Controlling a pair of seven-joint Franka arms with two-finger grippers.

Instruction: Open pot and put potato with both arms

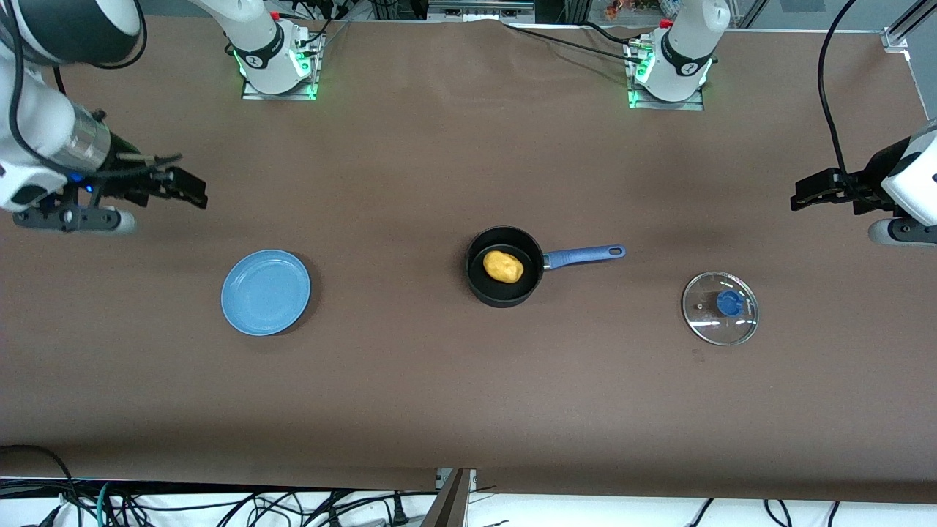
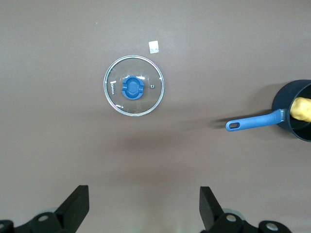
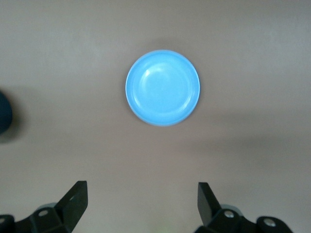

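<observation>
The black pot (image 1: 504,266) with a blue handle (image 1: 583,255) stands uncovered at the middle of the table, with the yellow potato (image 1: 503,266) inside it. Its glass lid (image 1: 720,307) with a blue knob lies flat on the table toward the left arm's end. The left wrist view shows the lid (image 2: 134,85), the pot (image 2: 294,110) and the potato (image 2: 302,108). My left gripper (image 1: 801,197) is open and empty, up over the table's left-arm end (image 2: 144,204). My right gripper (image 1: 192,190) is open and empty, up over the right-arm end (image 3: 142,201).
An empty light-blue plate (image 1: 266,292) lies toward the right arm's end, also in the right wrist view (image 3: 162,87). A small white tag (image 2: 154,47) lies on the brown table cloth beside the lid. Both arm bases stand along the table's back edge.
</observation>
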